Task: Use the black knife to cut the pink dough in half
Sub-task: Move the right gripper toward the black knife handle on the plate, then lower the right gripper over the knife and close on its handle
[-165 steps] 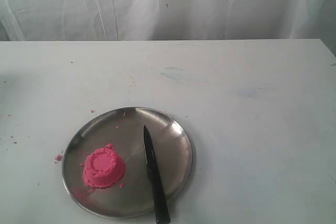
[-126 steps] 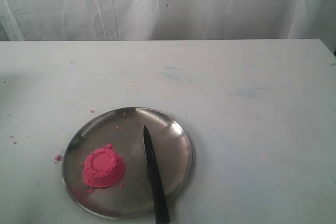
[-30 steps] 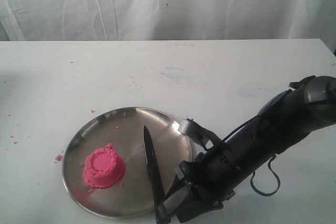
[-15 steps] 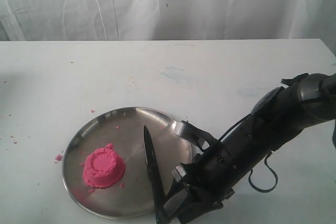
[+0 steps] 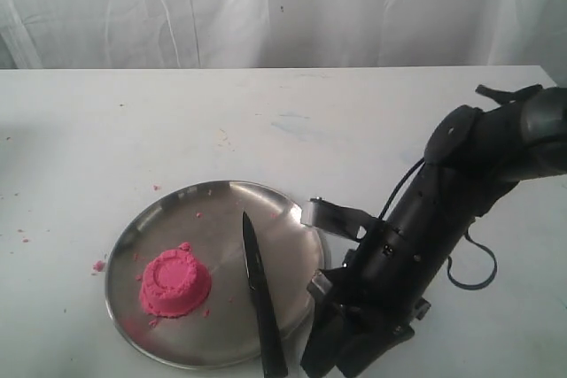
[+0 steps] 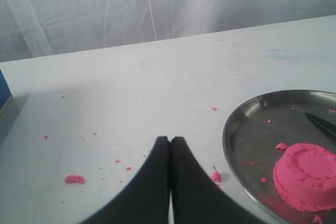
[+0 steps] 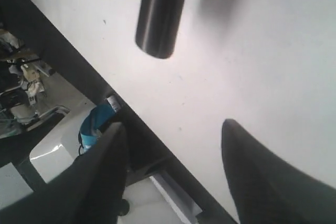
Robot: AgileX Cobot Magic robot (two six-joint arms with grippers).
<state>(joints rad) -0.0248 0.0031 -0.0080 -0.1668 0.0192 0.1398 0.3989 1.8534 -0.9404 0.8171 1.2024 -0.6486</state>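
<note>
The pink dough (image 5: pixel 174 282) is a small ridged dome on the left part of the steel plate (image 5: pixel 213 219). The black knife (image 5: pixel 258 294) lies on the plate right of the dough, its handle (image 5: pixel 272 356) sticking over the near rim. My right gripper (image 5: pixel 323 362) hangs just right of the handle at the table's front edge. It is open and empty (image 7: pixel 173 128), with the handle end (image 7: pixel 160 19) ahead of its fingers. My left gripper (image 6: pixel 169 140) is shut and empty, left of the plate (image 6: pixel 227 135) and the dough (image 6: pixel 307 176).
Pink crumbs (image 6: pixel 74 179) lie on the white table left of the plate, one (image 6: pixel 216 176) close to its rim. The table's front edge (image 7: pixel 136 114) runs right under my right gripper. A white curtain (image 5: pixel 283 6) hangs behind the table.
My right arm came in from the right and reached down by the knife handle. In the last half second it rose more upright and its gripper shifted right, away from the handle.
</note>
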